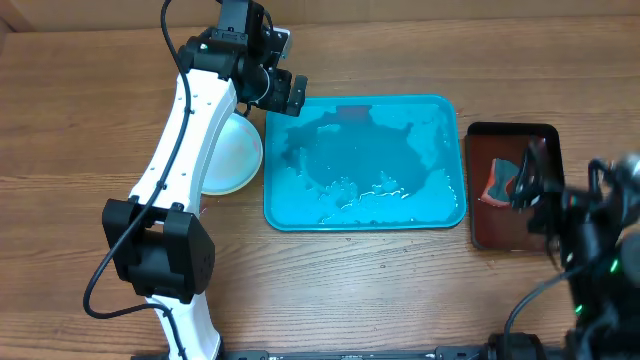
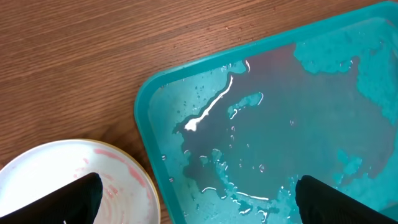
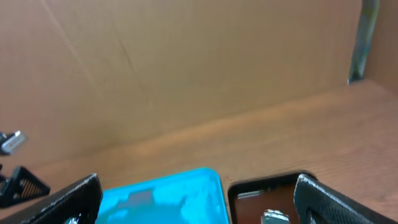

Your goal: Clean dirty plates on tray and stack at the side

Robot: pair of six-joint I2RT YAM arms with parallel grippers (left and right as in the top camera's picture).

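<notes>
The turquoise tray [image 1: 440,205] lies mid-table, wet with streaks of water, and carries no plates; the left wrist view shows its far left corner [image 2: 163,134]. The plates [image 1: 238,150] sit on the table against the tray's left side, partly hidden under my left arm, and I cannot tell how many are stacked. The top plate [image 2: 127,186] is white with faint red smears. My left gripper [image 1: 279,92] hovers open over the tray's far left corner, one finger [image 2: 78,199] above the plate. My right gripper [image 1: 527,185] stands open over the dark tray, holding nothing.
A dark red-brown tray [image 1: 540,140] with a black rim sits right of the turquoise tray, with a small blue-grey and red object [image 1: 499,180] on it. A brown cardboard wall [image 3: 186,68] closes off the back of the table.
</notes>
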